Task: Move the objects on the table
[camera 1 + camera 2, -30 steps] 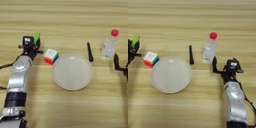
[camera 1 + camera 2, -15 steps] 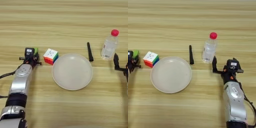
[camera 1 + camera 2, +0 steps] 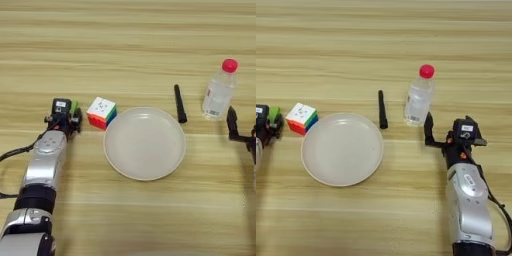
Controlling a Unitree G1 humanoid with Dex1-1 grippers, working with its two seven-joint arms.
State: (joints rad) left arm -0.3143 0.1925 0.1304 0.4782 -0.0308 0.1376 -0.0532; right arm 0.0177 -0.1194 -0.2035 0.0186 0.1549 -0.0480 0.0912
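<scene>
On the light-wood bench (image 3: 130,45) our left pincer (image 3: 70,116) sits at the left, and we read it as letting go of the small green block (image 3: 74,107), of which only a sliver shows between the black fingers and the wrist housing. The block rests on the wood. Just to the right of that pincer, near but apart from it, lies the puzzle cube (image 3: 102,112), white face up, and right of the cube is the round beige plate (image 3: 145,142), whose rim comes close to the cube.

The relation that matters for us: the block is being set down where the left pincer is, left of the cube, so the arm need not go over or around the cube.

Our right pincer (image 3: 438,135) waits on the far side, one black finger upright just right of and below the clear bottle (image 3: 417,99), which stands upright with its red cap on; its fingers are spread. A thin black stick (image 3: 382,109) lies lengthways between plate and bottle
</scene>
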